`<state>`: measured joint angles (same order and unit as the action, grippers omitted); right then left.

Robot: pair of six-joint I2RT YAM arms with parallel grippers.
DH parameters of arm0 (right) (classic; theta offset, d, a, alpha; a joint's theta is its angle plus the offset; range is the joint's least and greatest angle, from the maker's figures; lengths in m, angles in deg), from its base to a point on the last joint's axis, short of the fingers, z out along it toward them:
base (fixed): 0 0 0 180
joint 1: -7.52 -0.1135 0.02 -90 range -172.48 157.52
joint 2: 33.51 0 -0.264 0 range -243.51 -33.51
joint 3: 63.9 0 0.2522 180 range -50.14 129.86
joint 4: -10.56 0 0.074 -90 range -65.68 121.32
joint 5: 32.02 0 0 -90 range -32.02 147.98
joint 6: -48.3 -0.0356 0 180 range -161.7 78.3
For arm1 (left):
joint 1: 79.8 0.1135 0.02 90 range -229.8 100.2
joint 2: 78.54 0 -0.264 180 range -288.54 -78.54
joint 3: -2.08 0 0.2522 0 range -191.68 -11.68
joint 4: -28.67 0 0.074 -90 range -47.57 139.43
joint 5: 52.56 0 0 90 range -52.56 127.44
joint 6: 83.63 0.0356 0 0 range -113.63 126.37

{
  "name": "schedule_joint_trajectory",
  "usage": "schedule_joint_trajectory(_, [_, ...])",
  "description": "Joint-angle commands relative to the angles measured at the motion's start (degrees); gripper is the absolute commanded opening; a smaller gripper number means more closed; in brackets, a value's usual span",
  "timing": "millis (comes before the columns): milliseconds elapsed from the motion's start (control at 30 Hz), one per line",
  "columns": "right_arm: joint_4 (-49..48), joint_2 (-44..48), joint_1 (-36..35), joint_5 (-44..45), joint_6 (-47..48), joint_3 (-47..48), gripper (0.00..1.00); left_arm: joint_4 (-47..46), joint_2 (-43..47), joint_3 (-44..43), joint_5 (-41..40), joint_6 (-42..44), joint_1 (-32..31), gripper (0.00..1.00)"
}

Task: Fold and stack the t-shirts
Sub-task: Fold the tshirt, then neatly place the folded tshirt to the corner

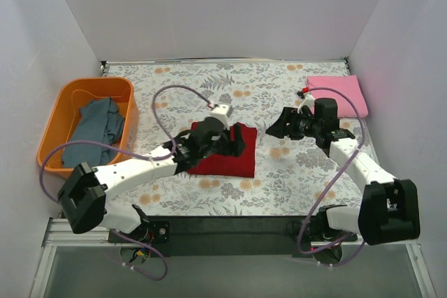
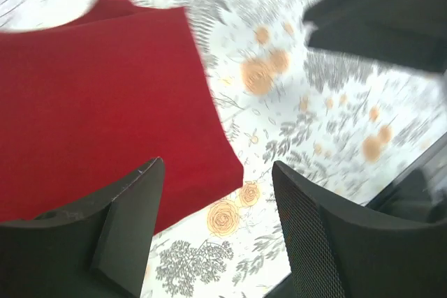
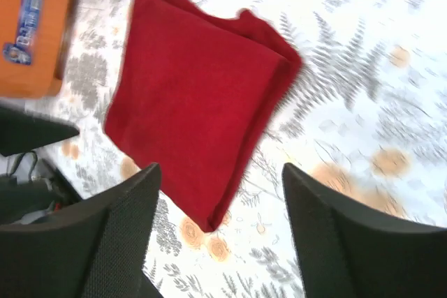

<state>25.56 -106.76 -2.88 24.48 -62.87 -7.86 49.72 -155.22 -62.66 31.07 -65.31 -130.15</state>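
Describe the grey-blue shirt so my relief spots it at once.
Find the orange basket at the left. The grey-blue shirt lies crumpled inside it. Unlike it, the red shirt and pink shirt lie folded outside.

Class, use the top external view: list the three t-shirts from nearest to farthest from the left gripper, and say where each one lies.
1. The dark red t-shirt: mid-table, directly beneath the left gripper.
2. The pink t-shirt: at the table's far right corner.
3. The grey-blue t-shirt: inside the orange basket, on the far left.
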Motion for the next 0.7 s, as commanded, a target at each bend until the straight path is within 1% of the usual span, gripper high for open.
schedule_joint_trajectory(0, [11.2, 5.4, 2.1, 11.4, 0.5, -2.2, 0.70, 3.5, -6.6, -3.9, -11.7, 15.8, -9.7, 0.59])
schedule_joint_trajectory(33, [11.7, 7.6, 2.8, 12.0, -0.2, -2.8, 0.75, 3.4, -7.9, -6.0, -12.9, 19.3, -11.2, 0.59])
schedule_joint_trajectory(67, [12.2, 8.5, 4.2, 13.7, -0.2, -3.6, 0.78, 3.3, -9.2, -6.8, -14.2, 21.0, -12.5, 0.59])
schedule_joint_trajectory(100, [14.0, 9.3, 4.7, 14.9, -0.5, -4.0, 0.87, 3.3, -10.8, -7.8, -14.5, 22.8, -14.6, 0.58])
schedule_joint_trajectory(133, [14.3, 11.0, 5.3, 15.8, -0.7, -4.5, 0.98, 3.3, -13.6, -9.4, -15.0, 24.2, -15.5, 0.58])
schedule_joint_trajectory(167, [14.7, 11.8, 6.8, 15.8, -0.7, -4.9, 0.98, 3.2, -15.0, -10.1, -15.2, 27.4, -16.3, 0.57])
schedule_joint_trajectory(200, [15.5, 12.4, 7.6, 15.8, -0.7, -5.5, 0.98, 3.0, -16.2, -10.6, -16.1, 28.8, -17.9, 0.57])
schedule_joint_trajectory(267, [16.1, 13.9, 9.3, 14.9, -0.6, -6.1, 0.98, 2.7, -19.5, -12.0, -17.0, 32.0, -19.2, 0.56])
schedule_joint_trajectory(500, [16.3, 14.5, 9.8, 11.6, -1.2, -8.1, 0.98, 1.7, -26.2, -13.4, -18.7, 38.2, -22.3, 0.51])
schedule_joint_trajectory(667, [15.8, 13.6, 9.9, 9.9, -1.3, -9.1, 0.98, 1.9, -29.1, -12.8, -19.4, 40.4, -24.0, 0.51])
